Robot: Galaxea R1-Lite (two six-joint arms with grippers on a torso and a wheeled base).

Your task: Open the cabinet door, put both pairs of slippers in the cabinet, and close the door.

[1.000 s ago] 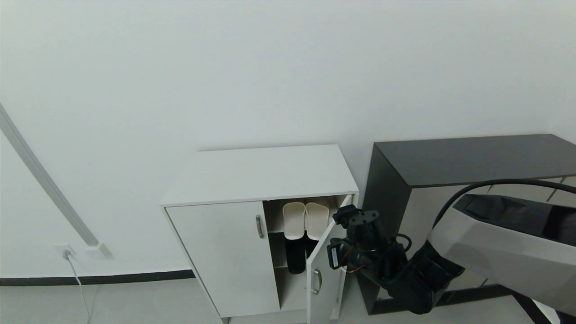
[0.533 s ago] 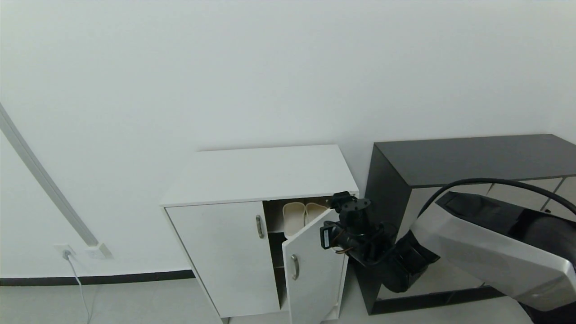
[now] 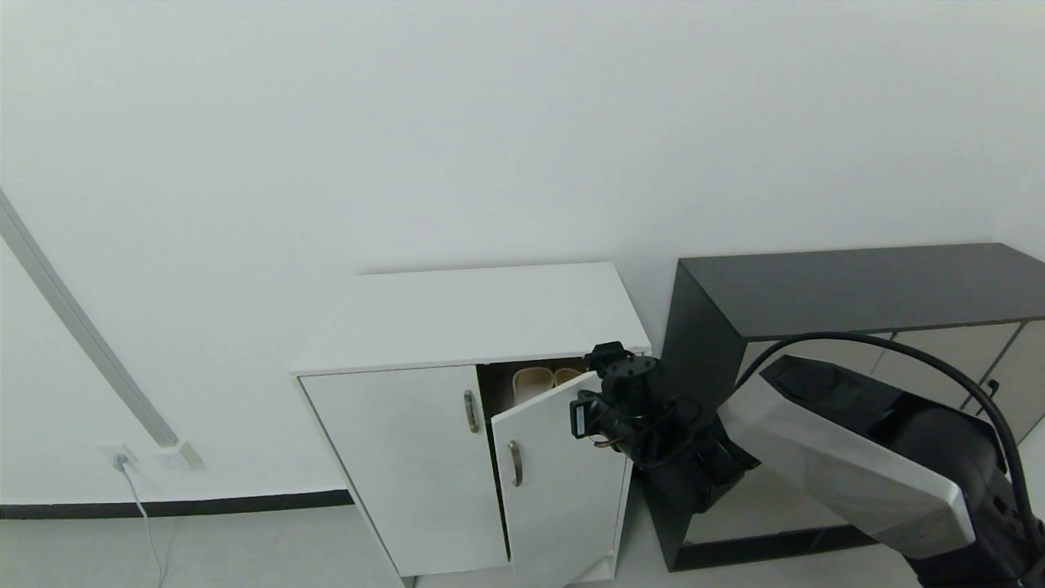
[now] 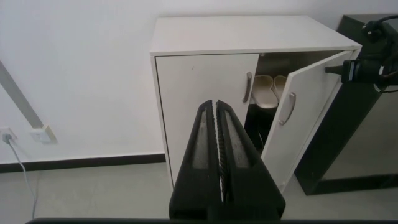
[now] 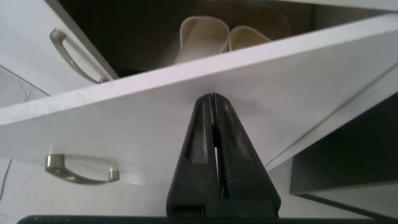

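No readable text, labels or numbers anywhere.

This is looking like a home hallway: a low white two-door wooden cabinet (image 3: pixel 457 318) is holding cream slippers (image 3: pixel 532 379) against a bare white wall (image 3: pixel 490 122), with a black sideboard (image 3: pixel 857 286) standing just beside it on a grey floor (image 3: pixel 245 555).

Black sideboard (image 3: pixel 857 286) against the wall (image 3: pixel 490 122); cable (image 3: pixel 145 514) plugged into socket (image 3: pixel 114 453).
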